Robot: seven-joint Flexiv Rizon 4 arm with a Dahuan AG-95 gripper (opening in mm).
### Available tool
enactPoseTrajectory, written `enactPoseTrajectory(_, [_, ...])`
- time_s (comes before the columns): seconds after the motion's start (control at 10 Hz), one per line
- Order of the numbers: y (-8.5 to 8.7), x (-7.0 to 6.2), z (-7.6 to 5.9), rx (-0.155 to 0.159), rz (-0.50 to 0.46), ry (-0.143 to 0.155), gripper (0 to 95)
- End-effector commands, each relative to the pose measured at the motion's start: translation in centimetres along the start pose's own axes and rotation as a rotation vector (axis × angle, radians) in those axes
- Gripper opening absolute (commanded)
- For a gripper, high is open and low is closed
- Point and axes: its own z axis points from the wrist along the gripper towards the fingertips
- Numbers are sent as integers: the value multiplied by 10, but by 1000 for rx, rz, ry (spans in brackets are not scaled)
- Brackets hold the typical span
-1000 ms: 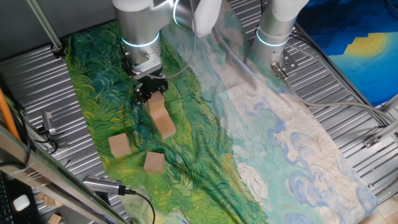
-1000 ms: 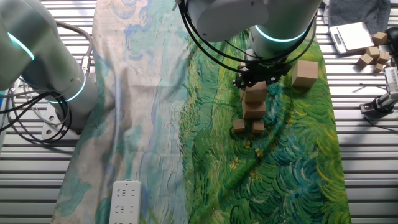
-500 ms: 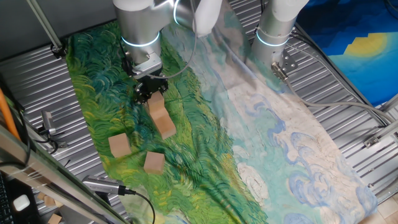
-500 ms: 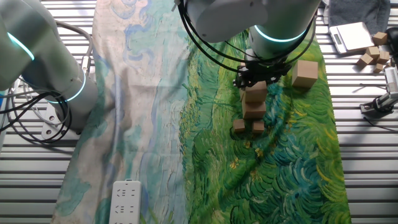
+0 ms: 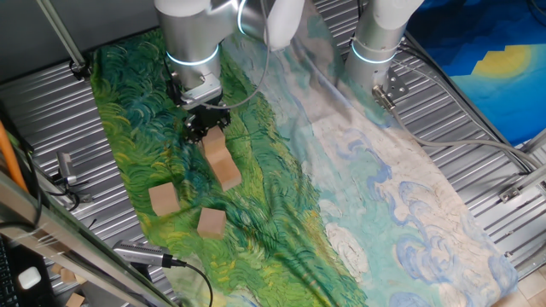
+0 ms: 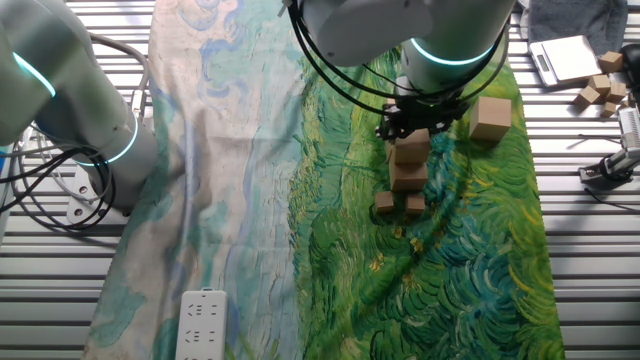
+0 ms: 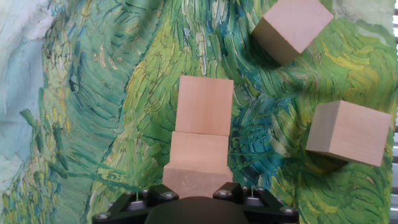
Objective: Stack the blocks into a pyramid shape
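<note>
Nothing moved over the last second. Gripper fingers clamp the plain tan wooden cube. Placement unfinished.

The touching blocks form a stepped stack; two blocks lie apart beside them.

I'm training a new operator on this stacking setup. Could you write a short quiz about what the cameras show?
1. How many wooden blocks show in the hand view?
2. True or false: the two loose blocks touch the stepped stack.
3. What do the blocks lie on? A) a green painted-pattern cloth B) bare metal slats C) a tray

Key: 1. four; 2. false, both sit apart from the stack; 3. A
</note>
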Motion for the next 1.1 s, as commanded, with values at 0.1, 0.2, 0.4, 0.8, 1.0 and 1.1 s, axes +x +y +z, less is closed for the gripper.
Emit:
enactPoseTrajectory(0.1, [0,0,1,0,-5,1,190])
enactPoseTrajectory(0.2, [0,0,1,1,-10,1,190])
enactPoseTrajectory(0.4, [0,0,1,4,-17,5,190])
enactPoseTrajectory(0.8, [0,0,1,9,-33,-4,380])
enactPoseTrajectory(1.0, [0,0,1,13,-34,-16,570])
enactPoseTrajectory(1.1, [0,0,1,14,-35,-18,570])
